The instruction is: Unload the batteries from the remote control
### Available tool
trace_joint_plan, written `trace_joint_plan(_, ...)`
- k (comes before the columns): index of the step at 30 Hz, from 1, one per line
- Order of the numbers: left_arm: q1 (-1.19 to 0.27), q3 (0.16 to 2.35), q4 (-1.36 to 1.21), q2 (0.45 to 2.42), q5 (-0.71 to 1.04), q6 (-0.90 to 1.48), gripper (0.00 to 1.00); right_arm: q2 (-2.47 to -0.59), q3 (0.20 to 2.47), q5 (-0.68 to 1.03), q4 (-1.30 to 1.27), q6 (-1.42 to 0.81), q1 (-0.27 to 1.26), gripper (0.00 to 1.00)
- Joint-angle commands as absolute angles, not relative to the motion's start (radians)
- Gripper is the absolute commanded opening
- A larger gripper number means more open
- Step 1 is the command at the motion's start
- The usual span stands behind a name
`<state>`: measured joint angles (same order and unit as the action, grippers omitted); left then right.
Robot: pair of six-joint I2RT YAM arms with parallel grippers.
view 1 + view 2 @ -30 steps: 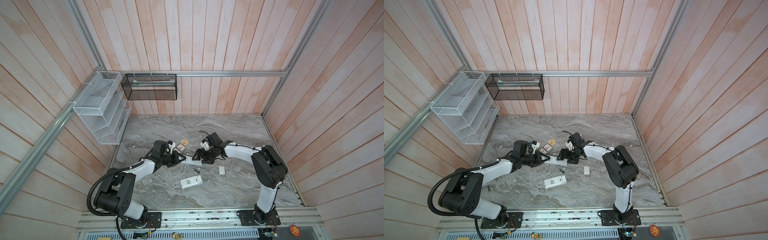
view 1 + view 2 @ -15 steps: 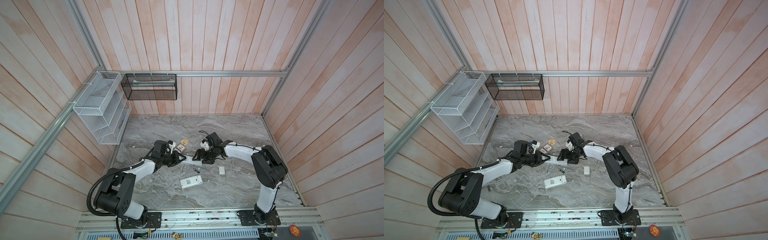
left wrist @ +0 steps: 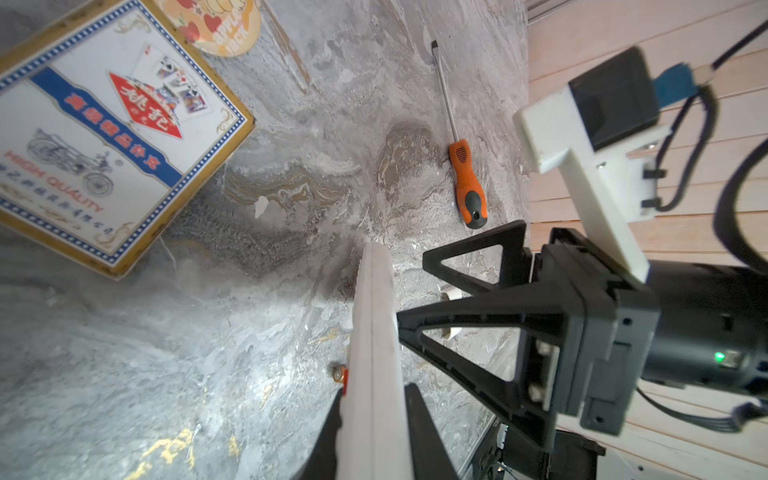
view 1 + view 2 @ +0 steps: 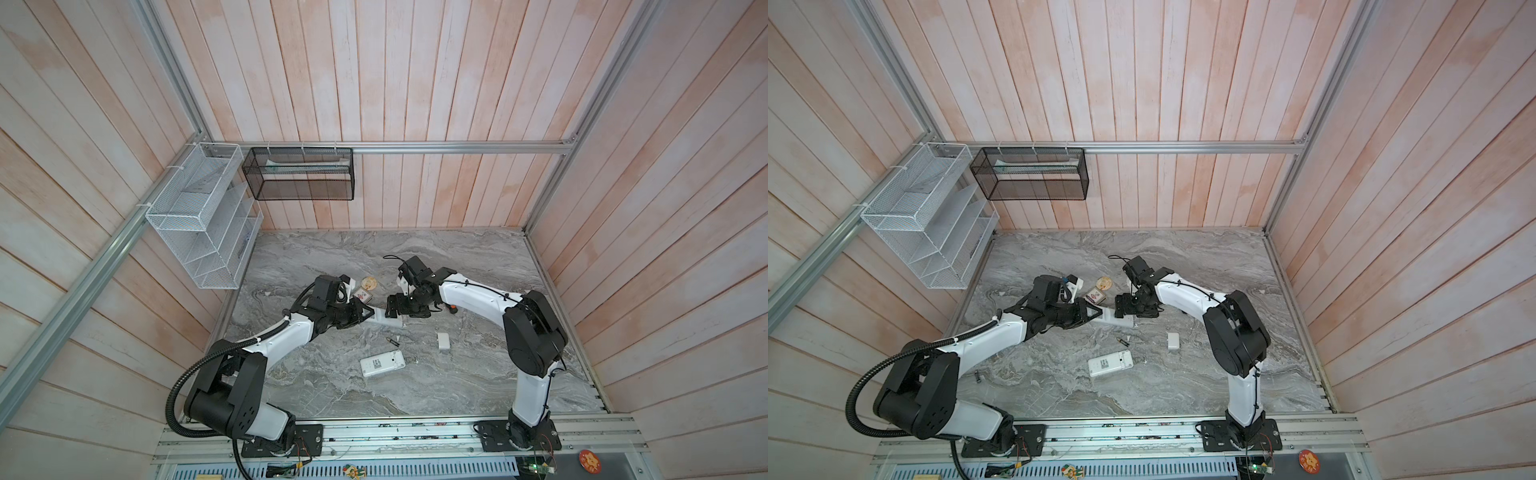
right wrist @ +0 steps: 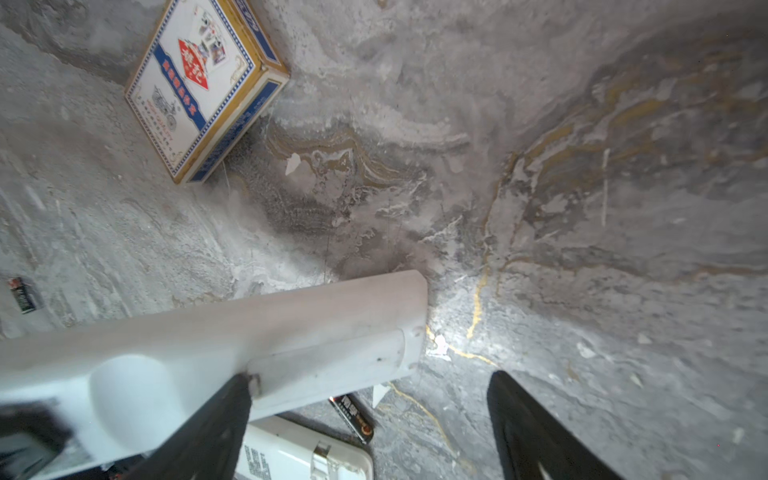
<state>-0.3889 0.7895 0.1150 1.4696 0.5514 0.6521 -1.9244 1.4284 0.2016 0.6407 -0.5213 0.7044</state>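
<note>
Top views first. Against the pictures of one second ago we find both arms moved a little; the lying remote and the small things keep their places. We count two remotes in both top views: the held remote, lifted between the arms, and the lying remote on the marble table. The left gripper pinches one end of the held remote; the right gripper stands at its other end. The near battery lies on the table, close to the right gripper but apart from it, between the two remotes. In a top view a small dark stick, perhaps one more battery, lies well apart beside the left arm's base. We count also one white cover, one card box and one round sticker.

Left wrist view: the left gripper is pressed on the held remote, seen edge-on. The right gripper has its fingers apart, the nearer one touching the remote. One orange-handled screwdriver lies apart from both.

Right wrist view: the right gripper is spread wide, and only one finger touches the held remote, at the edge of its back cover. We count two batteries here: the near battery on the table under the remote's free end, just beside the lying remote, and the far battery, well apart from the fingers.
</note>
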Motion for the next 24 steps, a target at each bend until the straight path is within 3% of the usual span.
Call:
trace_joint_plan(1, -0.421, 0.833, 0.247, 1.454, 0.414, 0.553, 0.06, -1.981, 1.434, -0.010, 0.805, -0.471, 0.716, 0.90)
trace_joint_plan(11, -0.516, 0.959, 0.411, 1.484, 0.222, 0.468, 0.06, -1.896, 1.416, -0.094, 0.882, -0.462, 0.712, 0.92)
trace_joint_plan(24, -0.532, 0.995, 0.443, 1.486, 0.194, 0.425, 0.06, -1.689, 1.365, 0.010, 0.889, -0.500, 0.689, 0.92)
